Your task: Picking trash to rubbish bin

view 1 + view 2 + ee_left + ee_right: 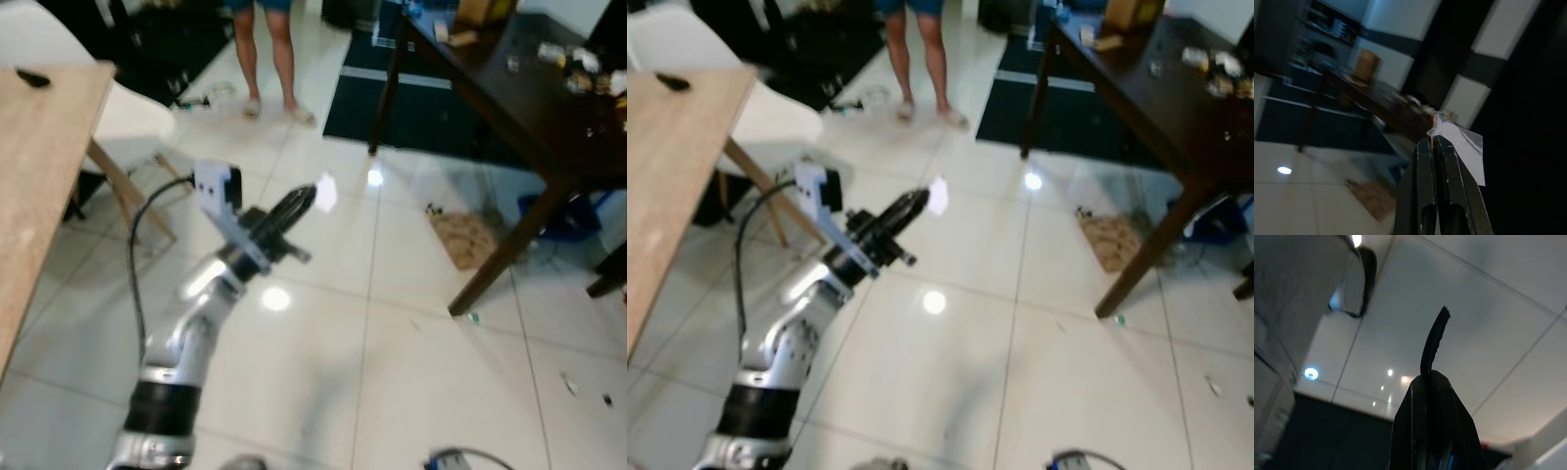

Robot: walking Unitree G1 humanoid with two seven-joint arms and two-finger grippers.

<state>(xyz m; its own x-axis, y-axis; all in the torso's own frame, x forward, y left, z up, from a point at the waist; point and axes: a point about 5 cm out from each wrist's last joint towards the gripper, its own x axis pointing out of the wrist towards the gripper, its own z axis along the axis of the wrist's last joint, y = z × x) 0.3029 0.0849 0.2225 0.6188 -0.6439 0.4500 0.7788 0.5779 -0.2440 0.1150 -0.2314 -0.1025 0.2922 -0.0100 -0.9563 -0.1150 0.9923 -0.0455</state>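
On a white tiled floor [411, 372], between a light wooden table [39, 166] at our left and a dark table [490, 88] at far right, we carry trash toward a bin we cannot yet see. A person's legs [269, 59] stand far ahead. Our left gripper [312, 196], raised mid-room, has its jaws pressed together on a scrap of white paper [326, 192] at the fingertips. Our right gripper [1432, 377] hangs low, jaws closed on a thin dark strip [1434, 340]. Pickup looks done; finding the bin and dropping remain, and litter [468, 316] beside the dark table's leg awaits.
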